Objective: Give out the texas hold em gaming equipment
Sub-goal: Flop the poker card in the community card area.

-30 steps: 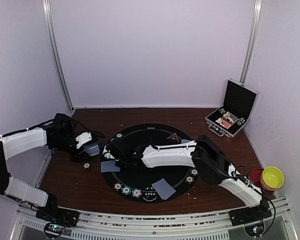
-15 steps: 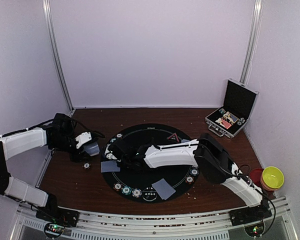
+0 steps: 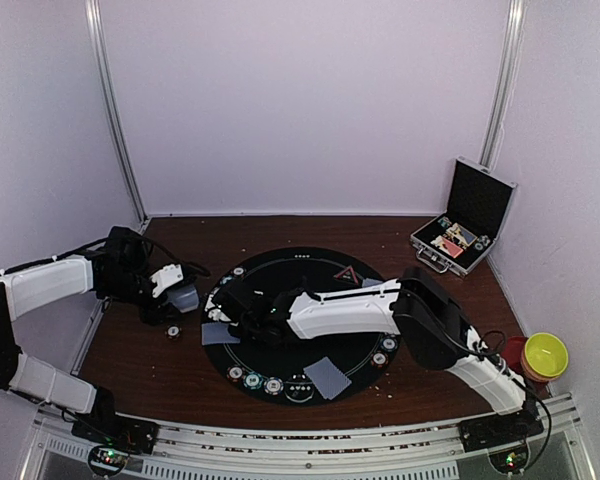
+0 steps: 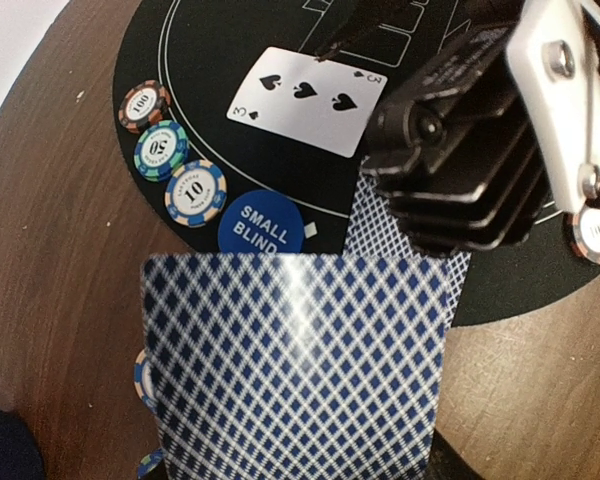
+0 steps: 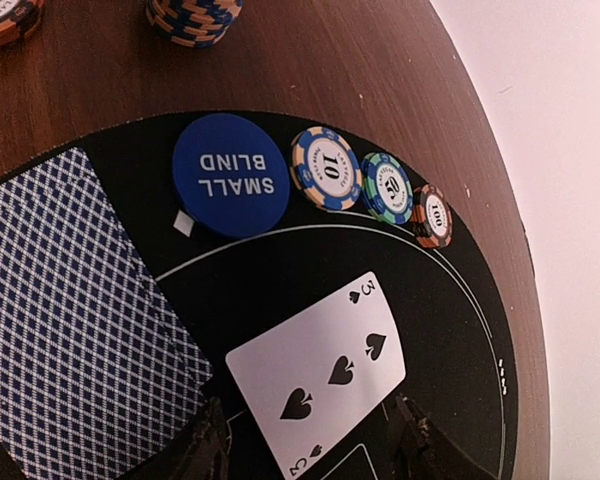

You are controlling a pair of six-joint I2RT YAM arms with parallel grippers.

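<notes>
My right gripper [image 5: 310, 450] is open, its fingers [image 5: 206, 448] on either side of a face-up three of spades [image 5: 320, 368] that lies on the black round mat [image 3: 300, 262]. In the top view it [image 3: 230, 300] reaches over the mat's left side. A blue "small blind" disc [image 5: 225, 175] and three chips marked 10 [image 5: 325, 168], 50 [image 5: 387, 187] and 100 [image 5: 431, 215] line the mat's edge. A face-down blue-patterned card [image 5: 75, 320] lies beside them. My left gripper [image 3: 180, 298] holds blue-backed playing cards [image 4: 295, 370] left of the mat; they hide its jaws.
Chip stacks [image 5: 192, 18] stand on the wooden table beyond the mat. More chips [image 3: 253, 380] and a face-down card [image 3: 328, 377] lie on the mat's near edge, a red triangle marker [image 3: 347, 275] at its far side. An open black case [image 3: 460, 228] and red and yellow bowls [image 3: 542, 355] stand at the right.
My right gripper is still over the mat's left side. The left arm has not moved.
</notes>
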